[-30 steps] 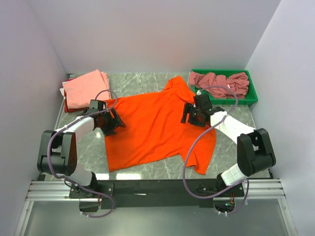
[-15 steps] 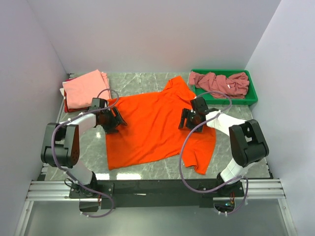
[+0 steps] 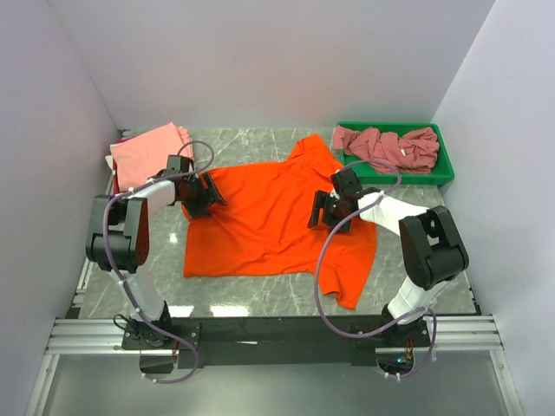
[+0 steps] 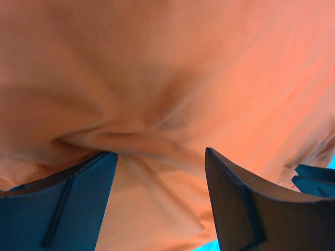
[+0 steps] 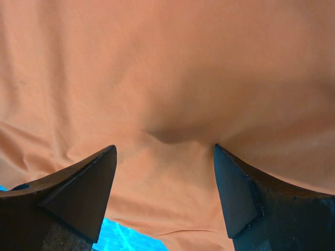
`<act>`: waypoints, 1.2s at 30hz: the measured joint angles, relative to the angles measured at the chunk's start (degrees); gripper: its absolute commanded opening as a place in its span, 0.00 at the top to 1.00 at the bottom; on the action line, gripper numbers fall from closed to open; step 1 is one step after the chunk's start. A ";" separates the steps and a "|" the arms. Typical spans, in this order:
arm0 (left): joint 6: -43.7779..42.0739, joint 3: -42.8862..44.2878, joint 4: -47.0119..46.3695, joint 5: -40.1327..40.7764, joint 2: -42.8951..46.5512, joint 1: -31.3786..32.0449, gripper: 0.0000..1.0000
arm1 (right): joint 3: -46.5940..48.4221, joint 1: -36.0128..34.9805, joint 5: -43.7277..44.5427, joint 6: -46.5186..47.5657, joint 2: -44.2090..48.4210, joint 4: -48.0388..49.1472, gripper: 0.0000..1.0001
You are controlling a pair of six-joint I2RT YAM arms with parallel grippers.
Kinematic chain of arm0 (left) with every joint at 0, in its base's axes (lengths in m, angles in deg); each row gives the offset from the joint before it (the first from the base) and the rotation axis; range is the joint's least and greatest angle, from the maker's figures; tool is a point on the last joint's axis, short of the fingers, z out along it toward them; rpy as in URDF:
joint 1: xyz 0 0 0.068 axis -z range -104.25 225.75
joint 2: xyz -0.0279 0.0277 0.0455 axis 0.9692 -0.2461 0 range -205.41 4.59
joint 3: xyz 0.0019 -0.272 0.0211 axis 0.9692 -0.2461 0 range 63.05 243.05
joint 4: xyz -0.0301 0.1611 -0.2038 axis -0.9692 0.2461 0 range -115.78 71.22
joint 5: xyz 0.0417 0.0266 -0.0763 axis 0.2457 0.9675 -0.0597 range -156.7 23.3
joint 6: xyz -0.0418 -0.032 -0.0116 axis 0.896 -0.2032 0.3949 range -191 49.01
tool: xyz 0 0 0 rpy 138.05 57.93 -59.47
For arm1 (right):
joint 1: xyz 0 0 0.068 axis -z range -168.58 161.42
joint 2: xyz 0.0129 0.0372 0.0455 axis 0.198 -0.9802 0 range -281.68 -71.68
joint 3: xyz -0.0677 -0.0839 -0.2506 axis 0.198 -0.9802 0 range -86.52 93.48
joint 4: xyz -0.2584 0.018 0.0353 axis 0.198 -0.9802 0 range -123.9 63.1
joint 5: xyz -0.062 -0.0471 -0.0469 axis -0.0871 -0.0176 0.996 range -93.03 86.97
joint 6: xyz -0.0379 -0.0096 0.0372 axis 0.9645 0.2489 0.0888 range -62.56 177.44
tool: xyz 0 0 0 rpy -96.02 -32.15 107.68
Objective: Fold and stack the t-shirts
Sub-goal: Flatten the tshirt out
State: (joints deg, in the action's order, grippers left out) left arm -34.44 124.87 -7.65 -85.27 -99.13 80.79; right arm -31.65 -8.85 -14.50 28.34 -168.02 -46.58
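The bright orange t-shirt point(image 3: 269, 225) lies spread flat in the middle of the table. My left gripper point(image 3: 201, 192) rests on its hem end with jaws apart. In the left wrist view point(image 4: 161, 151) orange cloth point(image 4: 209, 63) fills the gap and bunches just ahead. My right gripper point(image 3: 325, 208) sits on the shirt's right side, jaws apart. In the right wrist view point(image 5: 164, 147) the cloth point(image 5: 167, 63) lies between the fingers. A folded salmon-pink shirt point(image 3: 147, 154) lies at the back left. Dusty rose-mauve shirts point(image 3: 386, 146) are heaped in the bin.
A green plastic bin point(image 3: 442, 173) stands at the back right. The pink shirt rests on a red and white stack at the back left corner. White walls close in the table on three sides.
The left gripper has moved away from the bases, the right one leftward. The orange shirt has slid back with the left one, its near side now farther from the front edge.
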 measured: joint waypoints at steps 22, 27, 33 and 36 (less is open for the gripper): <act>-8.13 15.56 5.99 6.56 -8.20 -3.34 0.25 | 14.58 -0.15 -3.43 0.81 -10.27 -5.97 0.19; -8.22 8.02 5.84 10.69 5.46 -3.56 0.23 | 18.27 -0.15 -2.80 1.46 -10.32 -8.41 0.18; -5.70 -5.66 5.22 19.37 30.18 -3.56 0.23 | 18.47 -0.17 -2.49 0.48 -7.63 -9.31 0.19; -4.52 -12.85 6.38 21.94 35.80 -3.56 0.25 | 16.15 -0.22 -2.12 -0.59 -3.15 -9.14 0.19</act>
State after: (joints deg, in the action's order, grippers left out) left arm -38.96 112.02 -1.27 -63.32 -63.33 77.23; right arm -15.49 -9.07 -16.62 27.75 -171.17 -55.72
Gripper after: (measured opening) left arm 0.762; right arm 0.813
